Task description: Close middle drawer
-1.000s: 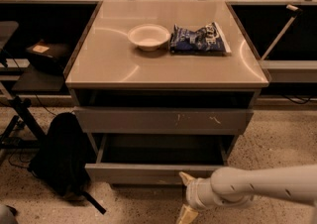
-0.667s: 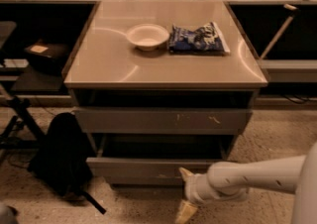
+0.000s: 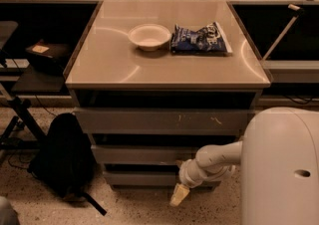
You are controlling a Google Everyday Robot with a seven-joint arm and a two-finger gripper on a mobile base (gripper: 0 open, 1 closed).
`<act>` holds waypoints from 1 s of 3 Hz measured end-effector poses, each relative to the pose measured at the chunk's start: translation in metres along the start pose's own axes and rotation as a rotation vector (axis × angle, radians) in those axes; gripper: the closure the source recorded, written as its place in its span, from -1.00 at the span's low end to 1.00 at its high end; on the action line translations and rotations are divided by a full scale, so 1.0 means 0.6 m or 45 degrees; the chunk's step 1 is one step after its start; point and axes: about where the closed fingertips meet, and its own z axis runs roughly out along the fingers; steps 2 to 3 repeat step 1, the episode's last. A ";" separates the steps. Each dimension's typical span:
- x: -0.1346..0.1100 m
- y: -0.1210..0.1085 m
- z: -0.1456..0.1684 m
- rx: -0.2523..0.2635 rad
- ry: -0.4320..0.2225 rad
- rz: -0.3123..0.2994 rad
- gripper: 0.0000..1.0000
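The middle drawer (image 3: 142, 154) is the plain grey front below the scratched top drawer front (image 3: 164, 120). It sits pushed in, close to flush with the cabinet, with a dark gap above it. My gripper (image 3: 180, 179) is low at the cabinet's front right, against the right part of the middle drawer's front. It is open and holds nothing. One pale fingertip (image 3: 178, 195) points down toward the floor, and the other touches the drawer front. My white arm (image 3: 219, 157) reaches in from the right.
A white bowl (image 3: 149, 36) and a blue snack bag (image 3: 199, 38) lie on the cabinet top (image 3: 109, 64). A black backpack (image 3: 62, 154) leans on the floor at the cabinet's left. My white body (image 3: 281, 169) fills the lower right. A narrower bottom drawer front (image 3: 139, 177) sits below.
The middle drawer has slid in from well pulled out to nearly flush. My gripper moved forward with it, toward the cabinet. The view has not moved.
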 end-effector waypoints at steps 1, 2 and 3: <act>0.000 0.000 0.000 0.000 0.000 0.000 -1.00; 0.000 0.000 0.000 0.000 0.000 0.000 -1.00; 0.000 0.000 0.000 0.000 0.000 0.000 -1.00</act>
